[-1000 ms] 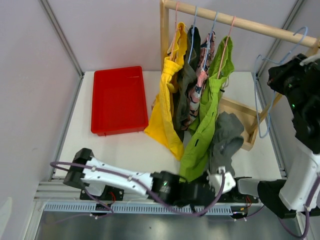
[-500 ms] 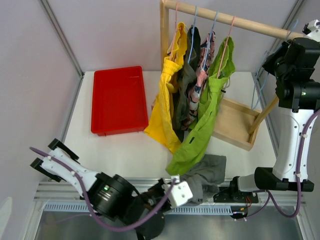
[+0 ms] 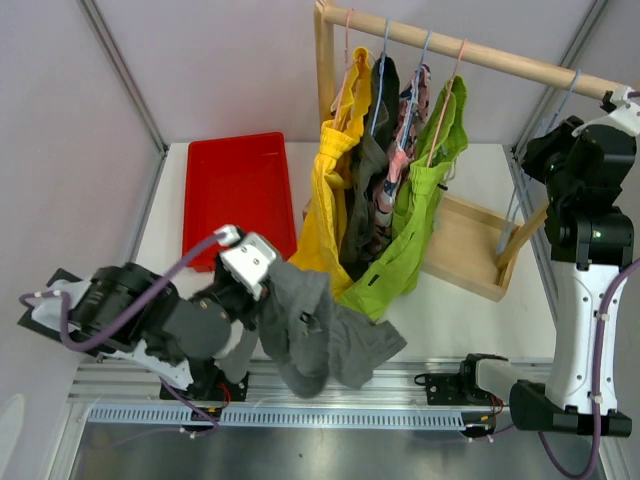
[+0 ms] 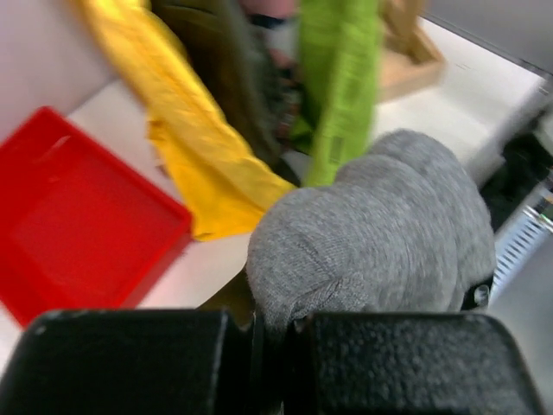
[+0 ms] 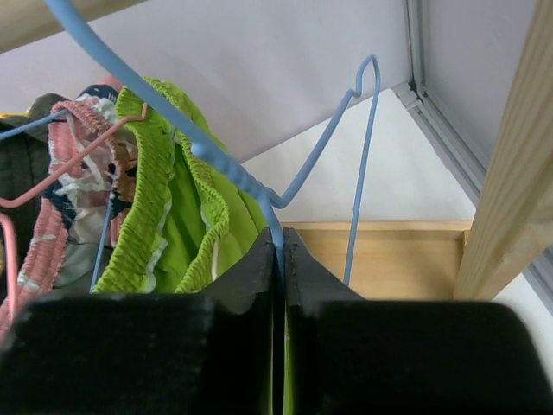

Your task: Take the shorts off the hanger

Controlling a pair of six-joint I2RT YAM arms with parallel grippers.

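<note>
Top external view: grey shorts (image 3: 320, 335) have left the blue hanger (image 5: 212, 158) (bare now, pinched in the shut right jaws) and swung left, gripped by the left jaws over the bench's (image 3: 450, 310) near edge; four pairs (image 3: 365, 170) remain hung.

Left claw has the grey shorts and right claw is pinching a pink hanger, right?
Not quite: the right claw pinches a blue hanger, as the right wrist view shows. The left claw does hold the grey shorts.
</note>
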